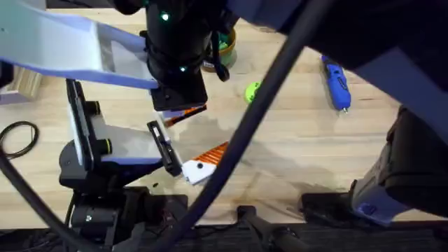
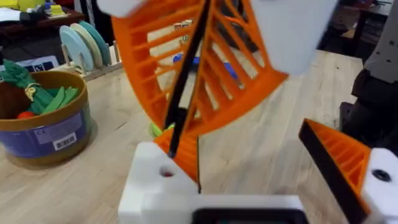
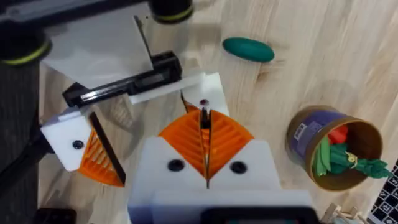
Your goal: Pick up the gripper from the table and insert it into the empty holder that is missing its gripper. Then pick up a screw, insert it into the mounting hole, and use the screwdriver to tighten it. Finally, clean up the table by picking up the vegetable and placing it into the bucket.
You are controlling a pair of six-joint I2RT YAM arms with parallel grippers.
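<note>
Right gripper (image 3: pixel 205 134): orange pads pressed together, 1 dark seam between them. Its tips sit on the holder (image 3: pixel 208 92) of the left gripper (image 2: pixel 249 142).
The gripper (image 2: pixel 184 157) shows as an orange piece at the holder's top, just above the mounting hole, touching the right tips. I cannot tell if it is pinched or only touched.
Left gripper spread wide: white holder with an orange finger in it on 1 side, its orange finger (image 2: pixel 339 158) well apart on the other.

Overhead, the right arm rises close under the camera, and its dark bulk and a thick cable cross the middle and hide much of the table.
Screwdriver (image 1: pixel 336 82) lies on the far right of the table, apart from both arms.
Green vegetable (image 3: pixel 249 50) lies on the bare wood, just beyond the holder.
Bucket (image 3: pixel 306 138) stands upright near it, with green leafy and red pieces inside.
Rack of pale discs (image 2: pixel 84 45) behind the bucket.
Black cable loop (image 1: pixel 17 136) at the table's left edge.
</note>
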